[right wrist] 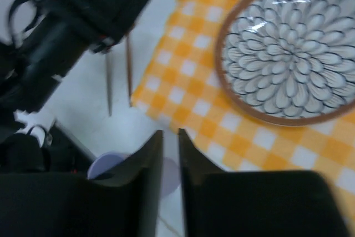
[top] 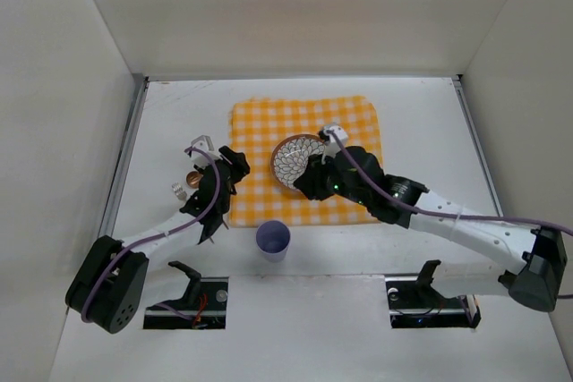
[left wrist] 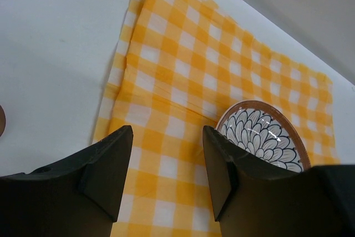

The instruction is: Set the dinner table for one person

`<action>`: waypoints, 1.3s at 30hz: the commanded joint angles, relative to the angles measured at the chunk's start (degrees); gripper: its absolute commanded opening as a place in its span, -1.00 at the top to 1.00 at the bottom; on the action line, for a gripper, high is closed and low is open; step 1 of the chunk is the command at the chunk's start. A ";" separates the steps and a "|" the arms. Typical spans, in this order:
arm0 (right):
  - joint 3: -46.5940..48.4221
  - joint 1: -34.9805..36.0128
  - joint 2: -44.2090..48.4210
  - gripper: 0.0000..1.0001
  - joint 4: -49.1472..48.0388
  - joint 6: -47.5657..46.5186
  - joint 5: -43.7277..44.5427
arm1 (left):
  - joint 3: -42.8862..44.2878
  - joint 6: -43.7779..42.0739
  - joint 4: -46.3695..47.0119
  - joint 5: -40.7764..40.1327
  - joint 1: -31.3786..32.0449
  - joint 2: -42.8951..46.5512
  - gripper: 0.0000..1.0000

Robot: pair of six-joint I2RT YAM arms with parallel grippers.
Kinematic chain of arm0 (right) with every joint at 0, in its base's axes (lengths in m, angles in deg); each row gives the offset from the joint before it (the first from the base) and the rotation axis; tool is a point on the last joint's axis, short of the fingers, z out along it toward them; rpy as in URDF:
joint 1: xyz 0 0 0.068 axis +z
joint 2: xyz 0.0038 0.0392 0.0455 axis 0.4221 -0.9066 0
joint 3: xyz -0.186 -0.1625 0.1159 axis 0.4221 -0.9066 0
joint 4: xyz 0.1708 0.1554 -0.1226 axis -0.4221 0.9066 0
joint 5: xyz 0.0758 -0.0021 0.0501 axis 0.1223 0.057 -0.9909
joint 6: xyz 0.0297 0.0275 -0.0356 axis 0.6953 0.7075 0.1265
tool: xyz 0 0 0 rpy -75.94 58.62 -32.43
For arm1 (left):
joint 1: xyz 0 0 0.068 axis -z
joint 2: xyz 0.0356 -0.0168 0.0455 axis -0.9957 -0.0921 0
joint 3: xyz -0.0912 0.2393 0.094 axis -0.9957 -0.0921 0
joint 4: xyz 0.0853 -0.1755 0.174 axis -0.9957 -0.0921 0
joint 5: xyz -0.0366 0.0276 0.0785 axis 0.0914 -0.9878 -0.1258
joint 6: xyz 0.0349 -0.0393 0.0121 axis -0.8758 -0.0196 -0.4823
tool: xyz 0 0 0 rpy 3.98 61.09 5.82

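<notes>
The dinner table (top: 430,123) is the wide white surface. A yellow-and-white checked cloth (top: 345,118) lies on it, with a flower-patterned plate (top: 294,157) with a brown rim on the cloth. A purple cup (top: 273,240) stands just in front of the cloth. My left gripper (top: 237,165) is open and empty at the cloth's left edge; its wrist view (left wrist: 166,159) shows the cloth (left wrist: 183,65) and the plate (left wrist: 260,134) beyond. My right gripper (top: 303,183) hovers by the plate's near edge. Its jaws (right wrist: 170,137) are almost together with nothing between them, above the cloth.
Small copper (top: 190,176) and silver (top: 179,191) items lie on the table left of the left gripper. Two thin rods (right wrist: 128,70) show beside the cloth's edge in the right wrist view. White walls enclose the table on three sides.
</notes>
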State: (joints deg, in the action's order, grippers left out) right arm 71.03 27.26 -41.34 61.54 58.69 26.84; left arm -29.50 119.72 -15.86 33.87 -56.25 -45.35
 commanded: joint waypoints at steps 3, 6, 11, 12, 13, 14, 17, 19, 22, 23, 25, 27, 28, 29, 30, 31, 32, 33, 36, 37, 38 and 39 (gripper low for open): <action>8.68 8.18 -5.54 0.13 9.71 -10.04 3.36 | 0.06 -0.64 2.14 -0.82 -0.21 1.53 -0.02; 11.58 11.70 -9.32 0.08 12.34 -12.93 3.80 | -0.21 -0.55 2.14 -0.99 -0.13 2.40 -0.02; 14.40 14.69 -15.21 0.11 16.22 -14.88 6.09 | -0.03 -0.37 2.14 -0.55 -0.39 1.53 -0.02; 14.40 15.13 -15.74 0.13 16.22 -15.14 5.91 | -0.12 -0.28 2.14 -0.46 -0.30 1.70 -0.02; 14.40 15.75 -16.01 0.13 16.13 -15.40 5.74 | -0.12 -0.37 2.14 -0.55 -0.13 1.96 -0.02; 14.40 16.10 -16.36 0.13 16.13 -15.49 5.56 | -0.12 -0.63 2.14 -0.90 0.05 2.05 -0.02; 14.76 16.46 -17.33 0.13 16.39 -15.23 4.95 | -0.12 -0.28 2.05 -0.55 -0.48 1.53 -0.02; 14.58 16.46 -18.38 0.17 16.13 -15.14 3.37 | -0.12 -0.20 2.05 -0.46 -0.39 1.70 -0.02; 14.75 16.46 -20.40 0.27 16.13 -14.79 2.57 | -0.12 -0.55 2.23 -0.99 -0.04 2.06 -0.02; 14.93 16.46 -20.75 0.31 16.13 -14.70 2.49 | -0.12 -0.37 2.23 -0.82 -0.39 1.79 -0.02; 15.02 16.46 -21.89 0.50 15.52 -14.44 2.05 | -0.12 -0.11 2.05 -0.46 -0.65 1.53 -0.02; 15.02 16.46 -22.34 0.71 14.73 -14.09 1.78 | -0.12 -0.28 2.05 -0.64 -0.30 2.05 -0.02; 15.11 16.20 -22.17 0.77 14.46 -13.65 1.78 | -0.12 -0.46 2.05 -0.90 -0.21 2.23 -0.02; 15.37 16.19 -21.64 0.81 14.29 -13.21 1.61 | -0.21 -0.55 2.14 -0.99 -0.30 2.23 -0.02; 15.55 15.85 -20.59 0.83 14.11 -12.95 1.52 | -0.29 -0.29 2.14 -0.82 -0.74 2.14 -0.02; 15.72 15.06 -19.10 0.85 13.59 -12.86 1.52 | -0.29 -0.11 2.05 -0.73 -0.91 2.06 -0.02; 15.72 14.09 -17.26 0.85 12.71 -12.77 1.52 | -0.47 -0.11 2.05 -0.55 -1.09 2.14 -0.02; 15.72 12.69 -15.50 0.85 11.75 -12.77 1.34 | -0.47 -0.02 2.05 -0.55 -1.01 2.40 -0.02; 16.51 6.11 -10.84 0.84 9.54 -11.55 0.90 | -0.47 -0.20 2.23 -0.99 -0.74 2.50 -0.02; 16.77 3.22 -9.70 0.84 9.02 -10.67 1.42 | -0.47 0.07 2.05 -0.73 -1.18 2.23 -0.02; 16.78 0.05 -8.81 0.84 8.14 -9.96 1.69 | -0.38 0.07 2.05 -0.73 -1.35 2.14 -0.02; 16.52 -3.28 -8.37 0.84 6.74 -9.35 2.04 | -0.56 0.07 1.88 -0.55 -1.53 2.40 -0.02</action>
State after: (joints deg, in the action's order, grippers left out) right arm 84.27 31.02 -53.82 75.22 46.58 27.19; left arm -29.50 119.77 -15.90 33.89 -57.10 -44.52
